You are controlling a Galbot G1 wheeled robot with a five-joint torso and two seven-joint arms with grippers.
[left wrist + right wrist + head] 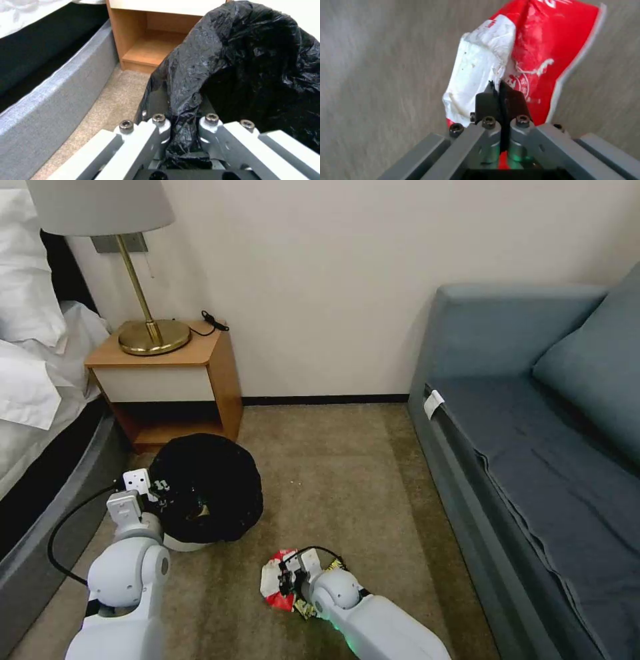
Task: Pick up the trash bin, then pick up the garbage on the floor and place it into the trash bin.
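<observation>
The trash bin (220, 480) is a white tub (181, 543) lined with a black bag, standing on the carpet in front of the nightstand. My left gripper (159, 492) is shut on its left rim; in the left wrist view the fingers (159, 122) pinch a fold of the black bag (253, 75). My right gripper (287, 579) is low over the floor and shut on a red and white snack wrapper (272, 580). The right wrist view shows the black pads (486, 102) closed on the wrapper's (546, 50) edge. A crumpled yellow wrapper (305, 608) lies beside the right wrist.
A wooden nightstand (220, 373) with a brass lamp (153, 337) stands against the wall behind the bin. A bed with a grey frame (40, 533) runs along the left, and a blue-grey sofa (533, 460) along the right. Open carpet (347, 473) lies between them.
</observation>
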